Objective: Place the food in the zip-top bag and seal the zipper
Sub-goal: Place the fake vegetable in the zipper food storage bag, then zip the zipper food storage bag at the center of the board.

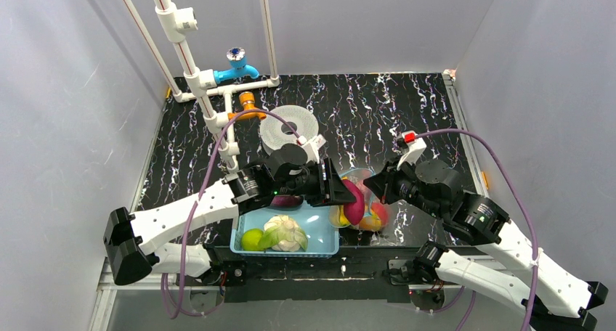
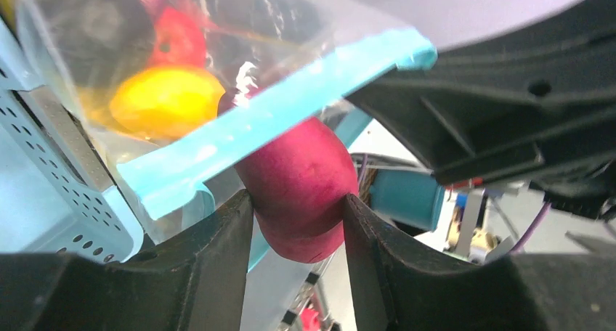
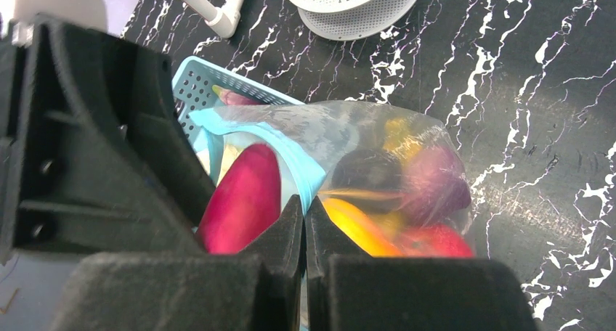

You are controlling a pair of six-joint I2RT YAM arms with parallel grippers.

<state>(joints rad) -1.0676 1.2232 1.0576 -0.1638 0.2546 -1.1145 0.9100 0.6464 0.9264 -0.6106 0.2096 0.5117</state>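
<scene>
Enclosed booth. Left wall (image 1: 65,106), far wall (image 1: 363,26) and right wall (image 1: 552,84): plain pale grey panels, matte, faint scuffs on left one. Surface (image 1: 407,106): black marble-look sheet, white veins, slight gloss. Far-left corner: white pipe frame (image 1: 190,70) rising from surface, thin red stripe along slanted pipes. Blue tap (image 1: 237,66) mounted on frame, orange valve (image 1: 249,104) just below it. White round perforated disc (image 1: 285,130) flat on surface, near pipes. Dark base plate (image 1: 363,262) along near edge. Light soft, even; shadows diffuse.
</scene>
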